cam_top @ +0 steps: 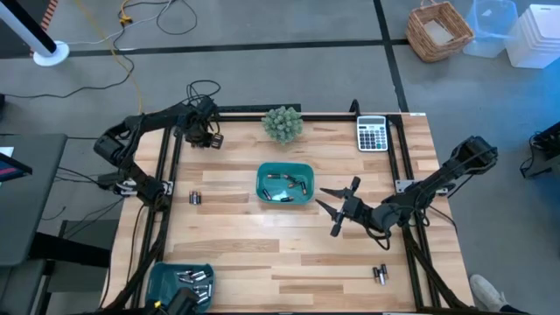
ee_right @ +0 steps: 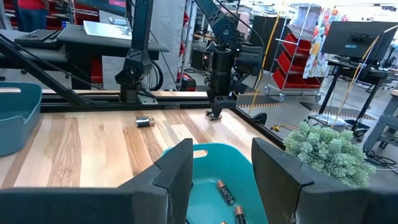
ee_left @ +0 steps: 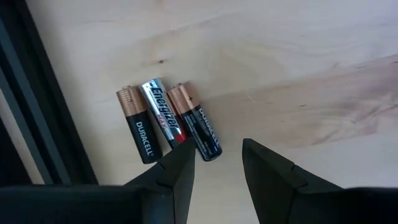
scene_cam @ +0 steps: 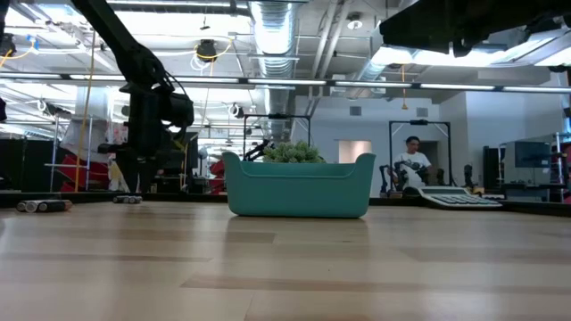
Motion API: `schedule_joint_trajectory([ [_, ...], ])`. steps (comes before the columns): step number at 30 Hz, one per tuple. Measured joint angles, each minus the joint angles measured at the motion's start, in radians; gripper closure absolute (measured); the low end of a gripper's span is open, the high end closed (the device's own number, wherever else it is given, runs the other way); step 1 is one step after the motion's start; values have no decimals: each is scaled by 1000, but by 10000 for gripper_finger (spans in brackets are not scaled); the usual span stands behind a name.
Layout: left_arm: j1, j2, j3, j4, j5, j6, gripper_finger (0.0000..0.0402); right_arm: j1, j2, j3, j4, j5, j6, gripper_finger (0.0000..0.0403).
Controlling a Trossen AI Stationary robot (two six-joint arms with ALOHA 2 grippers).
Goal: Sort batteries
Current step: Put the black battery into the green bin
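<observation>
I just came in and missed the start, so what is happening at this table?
A two-arm robot is sorting batteries. The left end effector hovers open over three batteries lying side by side at the table's far left. The right end effector is held part open just to the right of the middle tray, pointing sideways toward it, which holds several cells. Neither holds anything. A second tray sits at the near left corner.

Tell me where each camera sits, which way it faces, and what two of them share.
High: overhead, facing straight down; both arms, teal tray.
Low: table height, looking level across; tray wall, left arm.
Left wrist: on the left arm, facing down at three batteries; open left tool.
Right wrist: on the right arm, facing across the tray; part-open right tool.
Shared: high and right wrist both show the plant.
</observation>
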State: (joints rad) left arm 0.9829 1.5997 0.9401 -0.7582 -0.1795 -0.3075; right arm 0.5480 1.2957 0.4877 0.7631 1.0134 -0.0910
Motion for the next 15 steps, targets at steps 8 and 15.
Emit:
schedule_joint_trajectory([
  [8, 20, 5, 0, -2, 11, 11, 274, -1, 0, 0, 0, 0, 1, 226],
  [15, 35, 5, 0, -6, 49, 11, 274, -1, 0, 0, 0, 0, 4, 226],
])
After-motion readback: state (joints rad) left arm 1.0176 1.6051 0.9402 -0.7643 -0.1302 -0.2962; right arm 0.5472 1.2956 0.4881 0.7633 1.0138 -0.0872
